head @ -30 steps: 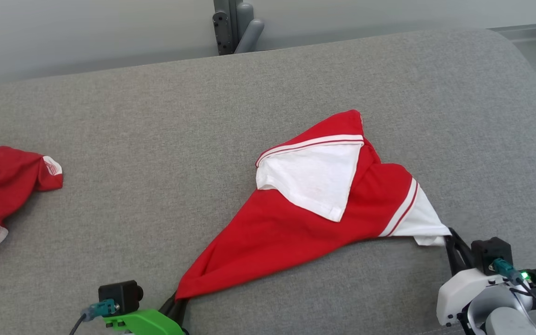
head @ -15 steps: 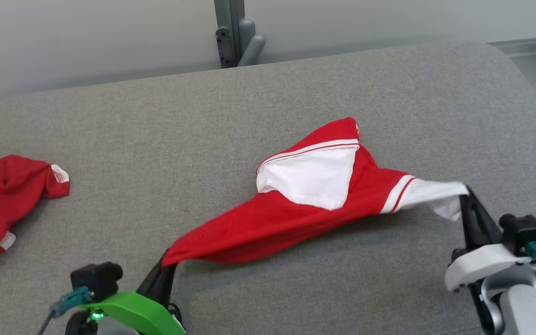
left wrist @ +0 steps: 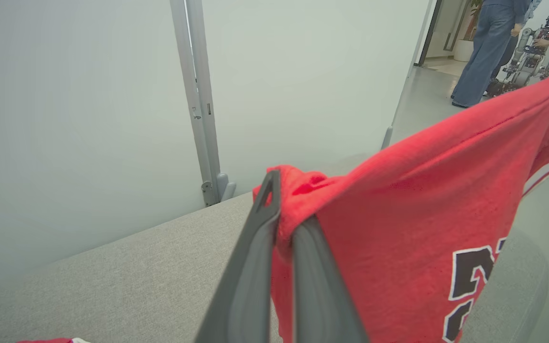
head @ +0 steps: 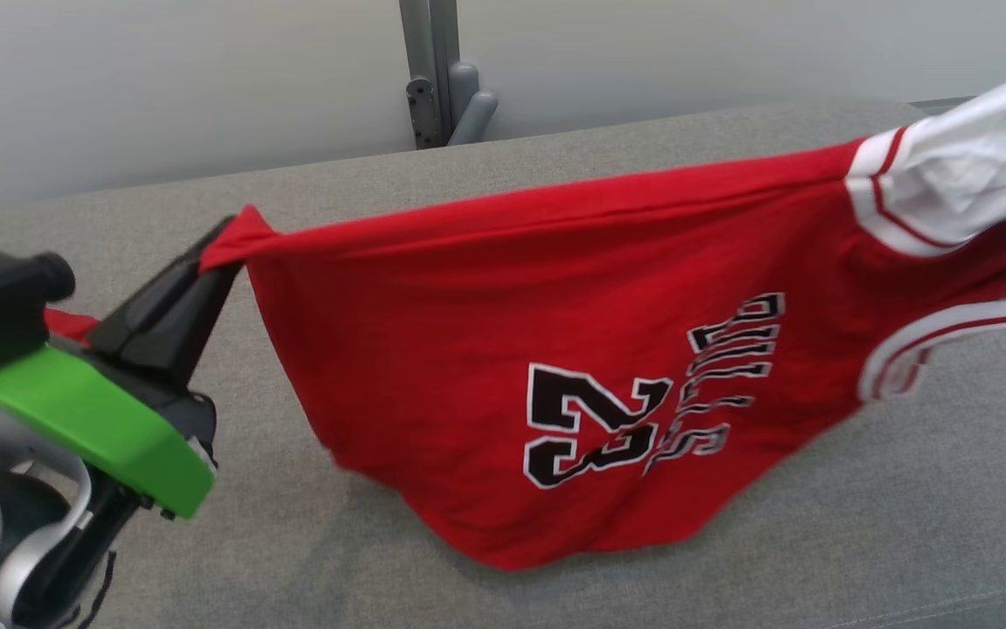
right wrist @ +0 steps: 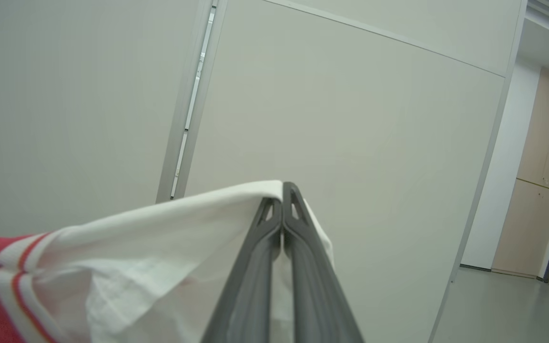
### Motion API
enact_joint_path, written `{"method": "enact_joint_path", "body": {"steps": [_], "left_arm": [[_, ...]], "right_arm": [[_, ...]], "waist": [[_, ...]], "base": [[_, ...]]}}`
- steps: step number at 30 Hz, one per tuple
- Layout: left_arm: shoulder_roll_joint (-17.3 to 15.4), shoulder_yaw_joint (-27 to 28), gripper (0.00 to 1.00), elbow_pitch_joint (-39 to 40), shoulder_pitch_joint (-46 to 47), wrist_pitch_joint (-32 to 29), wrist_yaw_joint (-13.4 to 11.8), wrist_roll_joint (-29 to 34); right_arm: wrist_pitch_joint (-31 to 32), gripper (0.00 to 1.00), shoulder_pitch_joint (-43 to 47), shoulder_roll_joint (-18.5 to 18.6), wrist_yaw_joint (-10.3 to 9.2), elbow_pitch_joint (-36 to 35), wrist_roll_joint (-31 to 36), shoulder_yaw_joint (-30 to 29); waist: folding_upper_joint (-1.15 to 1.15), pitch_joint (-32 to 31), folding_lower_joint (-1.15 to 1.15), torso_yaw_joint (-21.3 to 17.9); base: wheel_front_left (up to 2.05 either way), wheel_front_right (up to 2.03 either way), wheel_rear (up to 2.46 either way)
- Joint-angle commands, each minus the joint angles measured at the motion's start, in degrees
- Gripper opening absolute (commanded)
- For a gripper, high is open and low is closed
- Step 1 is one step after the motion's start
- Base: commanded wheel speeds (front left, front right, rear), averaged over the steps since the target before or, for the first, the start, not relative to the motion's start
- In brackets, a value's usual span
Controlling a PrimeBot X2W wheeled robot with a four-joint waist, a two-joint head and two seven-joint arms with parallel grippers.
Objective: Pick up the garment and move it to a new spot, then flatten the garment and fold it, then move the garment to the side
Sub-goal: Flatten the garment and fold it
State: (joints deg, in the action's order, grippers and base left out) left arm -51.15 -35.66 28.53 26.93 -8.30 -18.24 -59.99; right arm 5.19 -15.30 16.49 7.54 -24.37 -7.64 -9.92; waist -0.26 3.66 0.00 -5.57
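Between L gripper (head: 218,247) & R gripper (right wrist: 282,189), garment (head: 468,349) taut

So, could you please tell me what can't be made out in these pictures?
Second red garment: in the head view, mostly hidden behind the left tool and its arm.
Grey cushion: in the head view, the middle stretch is hidden by the hanging jersey.
Person: in the left wrist view, the upper body is cut off by the top edge.
Small robot beside them: too small to read.

Garment (head: 485,349) lifted clear of the grey cushion (head: 817,550), now hanging spread, number showing
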Motion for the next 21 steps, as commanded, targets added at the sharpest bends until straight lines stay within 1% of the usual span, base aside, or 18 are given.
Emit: {"method": "enact_joint_path", "body": {"steps": [1,6,8,10,12,14,16,17,18,20,21], "left_arm": [[-1.1,0.2,0.00,0.4,2.8,-2.2,0.6,0.4],[-2.7,0.6,0.00,0.4,12.3,-10.6,1.5,0.7],[-2.0,0.7,0.00,-1.2,16.1,-13.2,1.9,0.7],[-0.6,0.3,0.00,-3.7,20.2,-15.7,2.8,0.6],[1.1,0.6,0.00,-7.2,25.7,-17.0,3.8,1.9],[3.9,-0.4,0.00,-12.3,31.4,-18.2,5.1,3.5],[7.2,-1.1,0.00,-18.7,38.0,-18.3,6.2,6.4],[8.6,-1.9,0.00,-21.7,41.5,-18.0,7.3,8.2],[10.3,-2.5,0.00,-25.1,45.3,-16.7,8.8,10.6],[13.7,-3.7,0.00,-32.9,51.0,-14.1,11.0,13.9],[15.6,-3.6,0.00,-36.4,53.6,-12.0,11.5,15.1]], "right_arm": [[1.0,0.00,-2.1,1.4,-0.10,-0.9,-0.8,-0.6],[5.2,0.00,-8.8,5.6,-0.10,-1.8,-3.0,-0.6],[6.8,0.00,-11.3,7.1,-0.10,-0.4,-4.2,0.6],[7.7,0.00,-14.7,7.7,-0.10,1.8,-5.8,2.5],[8.1,0.00,-19.6,8.7,-0.10,4.9,-6.7,4.1],[8.1,0.00,-25.5,7.7,-0.10,9.5,-7.9,5.8],[7.7,0.00,-33.2,7.1,-0.05,14.7,-6.9,8.1],[7.4,0.00,-37.4,6.3,-0.10,17.7,-6.4,8.9],[6.8,0.00,-41.7,5.2,-0.09,20.7,-5.9,9.7],[4.8,0.00,-49.9,1.4,-0.09,27.0,-4.9,10.2],[3.5,0.00,-53.7,-0.5,-0.08,29.9,-3.8,9.8]], "waist": [[0.26,0.9,0.00,-0.3],[0.26,4.6,0.00,-0.5],[0.26,7.0,0.00,-0.2],[0.26,10.1,0.00,0.1],[0.26,14.3,0.00,0.5],[0.26,18.6,0.00,1.3],[0.26,22.7,0.00,1.6],[0.26,24.6,0.00,1.7],[0.26,26.4,0.00,1.9],[0.26,29.4,0.00,1.7],[0.26,30.7,0.00,1.5]], "base": [[0.00,0.00,0.00],[0.00,0.00,0.00],[0.00,0.00,0.00],[0.00,0.00,0.00],[0.00,0.00,0.00],[0.00,0.00,0.00],[0.00,0.00,0.00],[0.00,0.00,0.00],[0.00,0.00,0.00],[0.00,0.00,0.00],[0.00,0.00,0.00]]}}
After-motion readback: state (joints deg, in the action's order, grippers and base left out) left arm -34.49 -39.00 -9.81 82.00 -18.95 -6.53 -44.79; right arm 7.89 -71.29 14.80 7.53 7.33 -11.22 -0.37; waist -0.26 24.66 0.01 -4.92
